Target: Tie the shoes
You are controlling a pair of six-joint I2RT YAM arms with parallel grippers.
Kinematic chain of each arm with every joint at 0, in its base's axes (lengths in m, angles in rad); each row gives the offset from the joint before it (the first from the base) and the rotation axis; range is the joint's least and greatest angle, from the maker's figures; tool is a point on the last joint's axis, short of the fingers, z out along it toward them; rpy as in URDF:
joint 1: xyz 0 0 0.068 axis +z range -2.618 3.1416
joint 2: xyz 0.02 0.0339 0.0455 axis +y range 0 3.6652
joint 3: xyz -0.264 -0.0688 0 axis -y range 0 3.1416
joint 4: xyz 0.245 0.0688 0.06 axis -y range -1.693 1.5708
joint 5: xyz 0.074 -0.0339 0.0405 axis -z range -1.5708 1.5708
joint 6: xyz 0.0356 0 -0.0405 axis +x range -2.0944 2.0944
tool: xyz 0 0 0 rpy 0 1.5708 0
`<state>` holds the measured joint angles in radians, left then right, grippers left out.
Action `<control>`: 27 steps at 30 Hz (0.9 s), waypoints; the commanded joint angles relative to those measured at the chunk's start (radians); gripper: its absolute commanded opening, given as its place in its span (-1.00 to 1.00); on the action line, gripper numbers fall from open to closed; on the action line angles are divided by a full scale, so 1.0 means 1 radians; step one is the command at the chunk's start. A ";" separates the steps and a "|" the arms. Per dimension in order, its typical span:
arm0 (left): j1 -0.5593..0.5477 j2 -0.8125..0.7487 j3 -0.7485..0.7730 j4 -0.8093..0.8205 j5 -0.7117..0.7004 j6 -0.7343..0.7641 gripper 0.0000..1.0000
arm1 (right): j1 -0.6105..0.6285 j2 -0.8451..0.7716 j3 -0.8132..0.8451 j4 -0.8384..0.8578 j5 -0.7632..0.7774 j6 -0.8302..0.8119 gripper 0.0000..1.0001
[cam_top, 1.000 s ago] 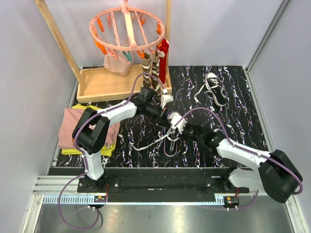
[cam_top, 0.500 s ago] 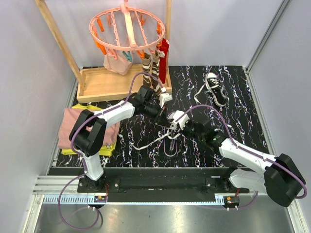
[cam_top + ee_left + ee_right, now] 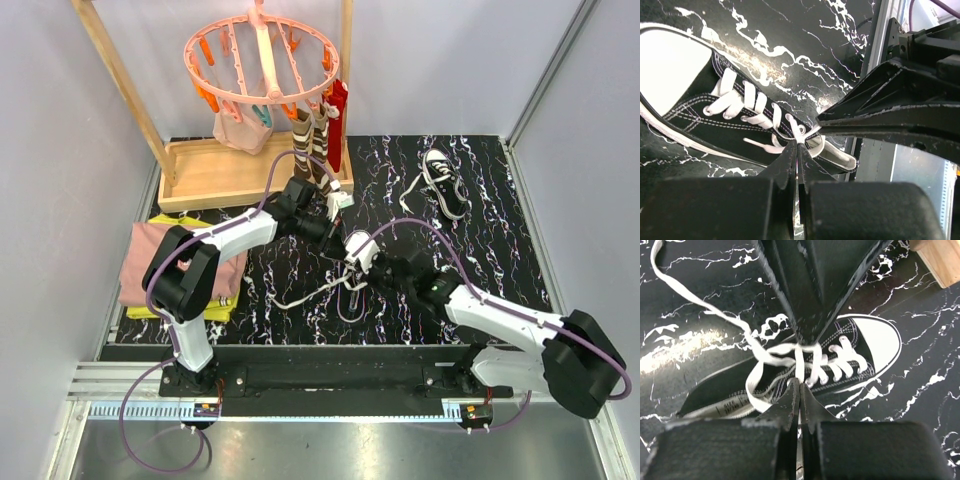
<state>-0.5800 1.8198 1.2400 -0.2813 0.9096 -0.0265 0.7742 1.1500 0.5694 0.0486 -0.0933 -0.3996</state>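
Near edge: aluminium rail (image 3: pixel 330 405) carrying both arm bases, metal floor plate in front of it.

Surface: table (image 3: pixel 500 240) topped with a glossy black sheet veined in white, marble-style; it throws glare in the wrist views. The enclosure walls are plain pale grey, with a metal upright at the right corner.

Centre of table: near sneaker (image 3: pixel 840 365), black canvas with purple-white stitching and a smooth white rubber toe cap and sole, sitting upright. Its flat white laces (image 3: pixel 765 357) cross above the eyelets. One free end trails loose over the mat toward the near left.

Left gripper (image 3: pixel 797 147): black wedge fingers pressed together, pinching the laces at the crossing. Right gripper (image 3: pixel 799 384): fingers likewise shut on a lace strand just below the same crossing (the two tips nearly meet over the shoe).

Left edge: folded pink cloth (image 3: pixel 145 262) stacked on yellow cloth (image 3: pixel 165 218).

Far right: second sneaker (image 3: pixel 443 182), upright on its sole and unlaced, with its lace spilling to the left, well apart from the arms.

Far left: pale wooden rack (image 3: pixel 230 172) with a tray base. A round pink plastic peg hanger (image 3: pixel 262 60) hangs above it, holding brown striped socks (image 3: pixel 312 145) and a red sock (image 3: pixel 337 110).
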 commanded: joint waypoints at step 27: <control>0.085 -0.287 -0.249 0.100 -0.020 0.653 0.21 | 0.033 0.111 0.014 0.192 0.096 0.093 -1.00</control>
<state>-0.4900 1.6291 1.0199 -0.2070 0.8986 0.2520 0.7982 1.2762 0.5827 0.1829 0.0074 -0.2993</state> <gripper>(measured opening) 0.586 0.009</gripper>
